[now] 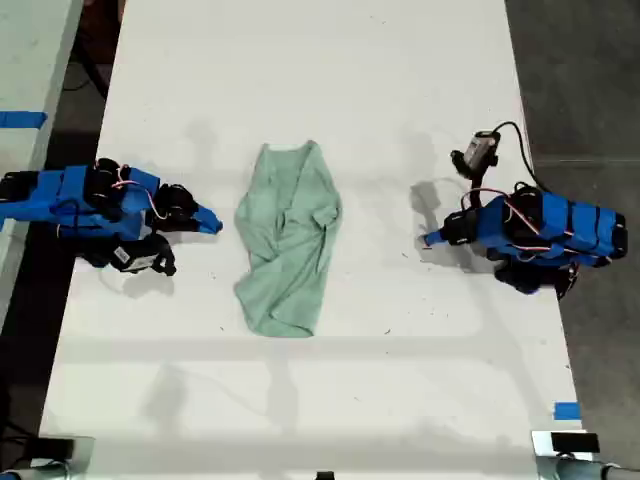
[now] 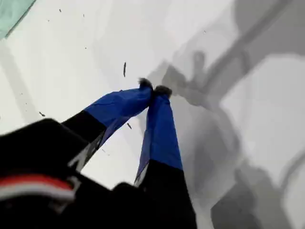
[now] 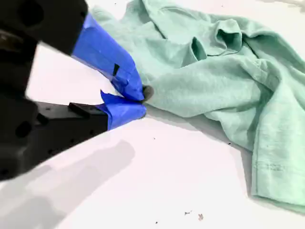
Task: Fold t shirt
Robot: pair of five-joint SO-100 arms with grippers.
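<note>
Fingers of my second gripper (image 3: 138, 102) are pressed together, tips just beside the t shirt (image 1: 288, 240), holding nothing. My first gripper (image 2: 153, 89) is closed too, over bare table (image 1: 400, 80).

White table (image 1: 400, 80), dark floor (image 1: 580, 80) around, blue tape (image 1: 566, 410) on edge

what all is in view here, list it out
t shirt: one, pale mint green, crumpled at the table's middle
table: one, white, under everything
tape pieces: two, blue, table edge at the exterior view's lower right and the surface beside the table at upper left
my first tool: one, blue tips, shut, over bare table at the exterior view's right
my second tool: one, blue tips, shut, by the shirt's edge at the exterior view's left
</note>
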